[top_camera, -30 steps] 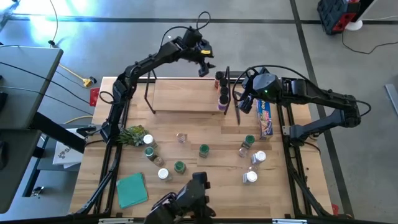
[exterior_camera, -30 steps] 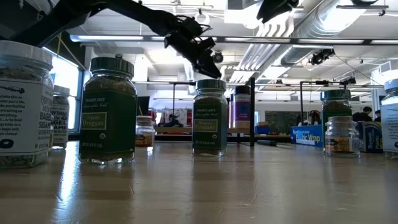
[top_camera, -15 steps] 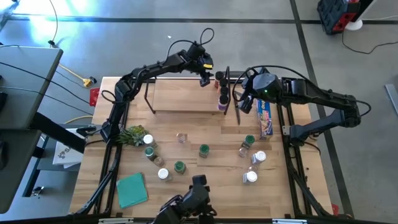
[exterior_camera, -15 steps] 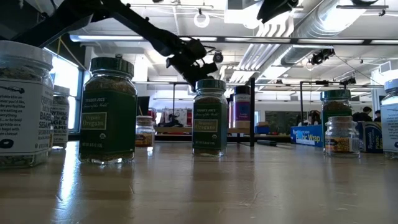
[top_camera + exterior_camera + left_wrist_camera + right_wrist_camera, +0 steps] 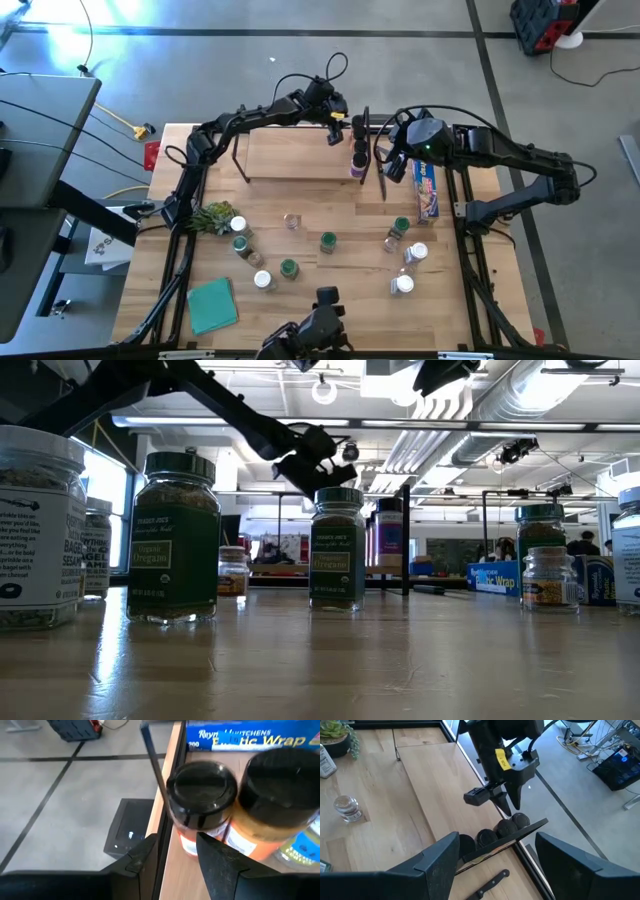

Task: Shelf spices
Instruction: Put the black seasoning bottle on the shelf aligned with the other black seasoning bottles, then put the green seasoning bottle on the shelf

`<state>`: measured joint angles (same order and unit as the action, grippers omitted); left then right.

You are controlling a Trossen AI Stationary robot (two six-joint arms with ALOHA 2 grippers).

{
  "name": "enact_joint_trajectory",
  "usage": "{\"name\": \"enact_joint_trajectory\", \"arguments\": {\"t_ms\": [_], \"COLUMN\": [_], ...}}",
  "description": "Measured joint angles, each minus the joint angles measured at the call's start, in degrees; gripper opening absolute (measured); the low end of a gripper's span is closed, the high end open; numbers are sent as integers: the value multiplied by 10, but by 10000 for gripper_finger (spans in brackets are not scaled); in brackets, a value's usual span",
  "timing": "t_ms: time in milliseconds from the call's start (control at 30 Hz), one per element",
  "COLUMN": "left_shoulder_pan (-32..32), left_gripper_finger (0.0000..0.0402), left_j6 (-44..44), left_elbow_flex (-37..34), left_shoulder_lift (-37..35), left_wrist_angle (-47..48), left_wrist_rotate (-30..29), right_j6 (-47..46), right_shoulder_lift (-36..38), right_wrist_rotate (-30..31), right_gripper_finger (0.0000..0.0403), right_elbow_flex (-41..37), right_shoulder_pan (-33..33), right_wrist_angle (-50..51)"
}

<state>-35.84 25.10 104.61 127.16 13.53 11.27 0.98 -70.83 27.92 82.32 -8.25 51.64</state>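
Grey concrete floor around the wooden table. On it, the shelf, with a row of spices at its right end. Left gripper spread over the row's far jar; right gripper spread nearby. Loose jars scattered in front.

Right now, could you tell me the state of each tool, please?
Left tool: open, empty, above the dark-lidded jars.
Right tool: open, empty.
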Motion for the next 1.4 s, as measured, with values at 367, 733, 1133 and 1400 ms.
{"name": "enact_joint_trajectory", "arguments": {"t_ms": [367,733,1133,1400], "left_shoulder_pan": [-3,-6,34,113], "left_gripper_finger": [130,107,9,1], "left_j6": [-10,-11,-98,-173], "left_elbow_flex": [0,-39,-459,-591], "left_shoulder_lift": [0,-124,-483,-653], "left_wrist_angle": [-3,56,-67,-70], "left_wrist_rotate": [-14,-2,-17,-140], "right_j6": [0,27,23,-12], "right_shoulder_lift": [0,23,76,-64], "right_wrist_rotate": [0,-124,-378,-340], "right_gripper_finger": [256,256,256,256], "right_elbow_flex": [0,-98,-317,-296], "right_shoulder_pan": [0,0,17,121], "right_wrist_angle": [0,-18,-263,-399]}}
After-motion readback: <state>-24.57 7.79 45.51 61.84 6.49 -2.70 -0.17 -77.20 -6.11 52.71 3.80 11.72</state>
